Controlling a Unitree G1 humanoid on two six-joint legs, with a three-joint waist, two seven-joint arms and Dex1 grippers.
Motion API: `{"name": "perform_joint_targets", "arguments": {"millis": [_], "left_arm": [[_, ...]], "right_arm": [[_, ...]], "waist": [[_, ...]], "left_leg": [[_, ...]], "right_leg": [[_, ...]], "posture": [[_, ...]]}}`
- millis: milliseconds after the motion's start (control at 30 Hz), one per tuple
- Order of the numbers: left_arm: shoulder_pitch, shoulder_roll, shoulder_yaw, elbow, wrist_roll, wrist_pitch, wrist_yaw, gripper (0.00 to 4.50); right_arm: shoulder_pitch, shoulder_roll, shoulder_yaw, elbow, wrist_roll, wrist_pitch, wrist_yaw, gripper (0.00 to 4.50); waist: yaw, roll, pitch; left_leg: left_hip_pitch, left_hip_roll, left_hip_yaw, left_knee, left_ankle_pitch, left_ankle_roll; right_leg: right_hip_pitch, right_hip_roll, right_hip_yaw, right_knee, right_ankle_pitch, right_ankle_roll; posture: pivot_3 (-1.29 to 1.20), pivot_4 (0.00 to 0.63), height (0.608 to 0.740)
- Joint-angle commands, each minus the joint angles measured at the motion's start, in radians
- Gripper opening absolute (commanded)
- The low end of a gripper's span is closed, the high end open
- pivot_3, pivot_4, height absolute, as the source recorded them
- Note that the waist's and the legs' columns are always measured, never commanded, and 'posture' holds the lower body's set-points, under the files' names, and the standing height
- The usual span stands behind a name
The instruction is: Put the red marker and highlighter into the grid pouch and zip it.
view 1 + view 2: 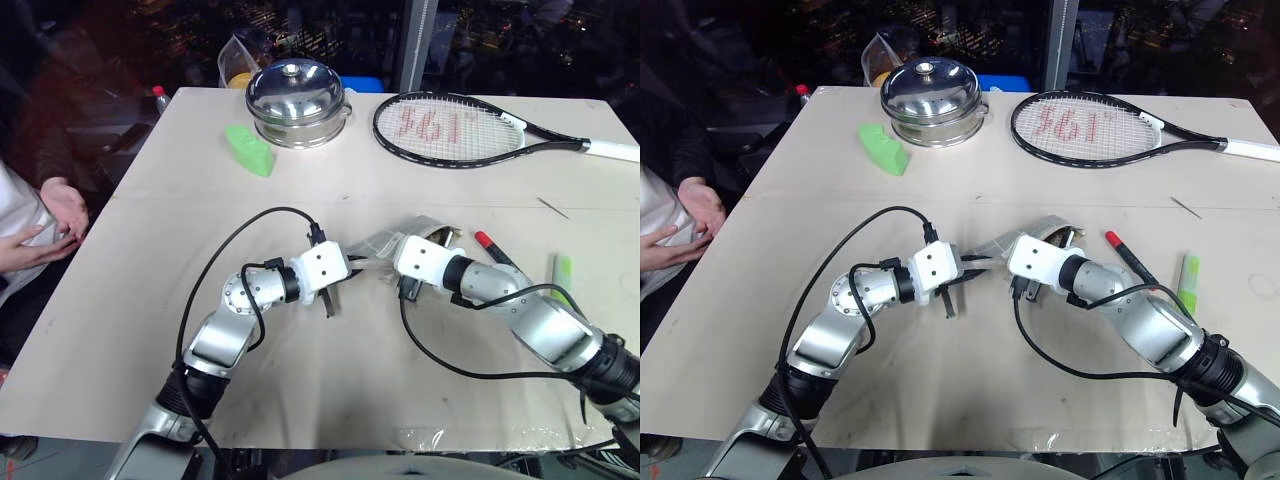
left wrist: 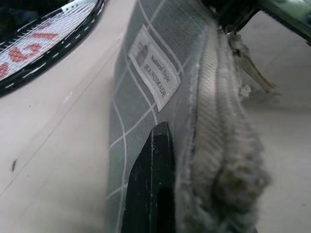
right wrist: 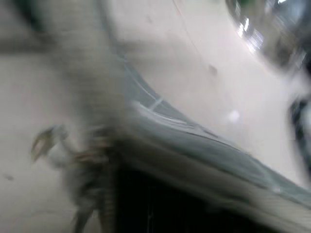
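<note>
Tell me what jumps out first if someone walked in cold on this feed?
Both arms meet mid-table, the left gripper and right gripper shut on the grid pouch, held up between them. The red marker and highlighter lie on the table to the robot's right, not yet in. At the far edge sit a steel lidded pot and a tennis racket.

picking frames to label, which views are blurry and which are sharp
Right wrist view: heavy motion smear, the grid pouch only streaks. Left wrist view: label and grid sharp, the black finger nearest the lens soft. Head views: crisp, glare on the steel pot lid.
</note>
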Motion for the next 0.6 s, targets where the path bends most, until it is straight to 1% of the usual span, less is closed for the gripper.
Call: {"name": "perform_joint_targets", "arguments": {"millis": [33, 133, 167, 233, 267, 300, 433, 467, 600], "left_arm": [[-0.018, 0.003, 0.004, -0.006, 0.011, -0.007, 0.003, 0.00], [-0.028, -0.006, 0.002, -0.002, 0.016, 0.013, 0.010, 0.00], [-0.031, -0.010, 0.002, -0.007, 0.016, 0.026, 0.013, 0.00], [-0.035, -0.016, 0.001, -0.017, 0.014, 0.051, 0.015, 0.00], [-0.037, -0.017, 0.000, -0.022, 0.015, 0.059, 0.014, 0.00], [-0.037, -0.017, -0.001, -0.026, 0.015, 0.065, 0.014, 0.00], [-0.034, -0.010, -0.001, -0.044, 0.013, 0.091, 0.012, 0.00], [-0.032, -0.009, -0.001, -0.048, 0.013, 0.096, 0.012, 0.00], [-0.024, -0.005, -0.001, -0.068, 0.011, 0.121, 0.014, 0.00]], "right_arm": [[-0.018, 0.006, -0.007, 0.007, -0.140, -0.094, 0.040, 0.10], [-0.017, 0.015, -0.009, 0.007, -0.149, -0.093, 0.155, 0.10], [-0.014, 0.015, -0.003, 0.007, -0.172, -0.098, 0.179, 0.61], [-0.005, 0.028, -0.001, 0.013, -0.215, -0.101, 0.203, 1.26], [0.002, 0.036, -0.004, 0.016, -0.232, -0.099, 0.213, 1.93], [0.008, 0.043, -0.008, 0.018, -0.245, -0.096, 0.221, 2.28], [0.040, 0.072, -0.035, 0.035, -0.296, -0.073, 0.227, 4.17], [0.046, 0.080, -0.045, 0.037, -0.305, -0.068, 0.230, 4.46], [0.056, 0.103, -0.068, 0.053, -0.342, -0.048, 0.245, 4.46]], "waist": [[0.000, 0.000, 0.000], [0.000, 0.000, 0.000], [0.000, 0.000, 0.000], [0.000, 0.000, 0.000], [0.000, 0.000, 0.000], [0.000, 0.000, 0.000], [0.000, 0.000, 0.000], [-0.001, 0.000, 0.000], [-0.001, 0.000, 0.000]], "left_leg": [[0.000, 0.000, 0.000, 0.000, 0.000, 0.000], [0.000, 0.000, 0.000, 0.000, 0.001, -0.001], [0.000, 0.000, 0.000, 0.000, 0.001, -0.001], [0.000, 0.000, 0.000, 0.000, 0.001, -0.001], [0.000, 0.000, 0.000, 0.000, 0.001, -0.001], [0.000, 0.000, 0.000, 0.000, 0.001, -0.001], [0.000, 0.000, 0.000, 0.000, 0.001, -0.001], [0.000, 0.000, 0.000, 0.000, 0.001, -0.001], [0.001, 0.001, 0.000, 0.000, 0.001, -0.001]], "right_leg": [[0.000, -0.001, 0.000, 0.000, 0.000, 0.000], [0.000, -0.003, 0.000, 0.000, 0.000, 0.000], [0.000, -0.003, 0.000, 0.000, 0.000, 0.000], [0.000, -0.002, 0.000, 0.000, 0.000, 0.000], [0.000, -0.003, 0.000, 0.000, 0.000, 0.000], [0.000, -0.003, 0.000, 0.000, 0.000, 0.000], [0.000, -0.002, 0.000, 0.001, 0.000, 0.000], [0.000, -0.002, 0.000, 0.001, 0.000, 0.000], [0.001, -0.002, 0.000, 0.001, 0.000, 0.000]], "posture": [[0.00, 0.150, 0.740], [0.00, 0.150, 0.740], [0.00, 0.150, 0.740], [0.00, 0.150, 0.740], [0.00, 0.150, 0.740], [0.00, 0.150, 0.740], [0.00, 0.150, 0.740], [0.00, 0.150, 0.740], [0.00, 0.150, 0.740]]}}
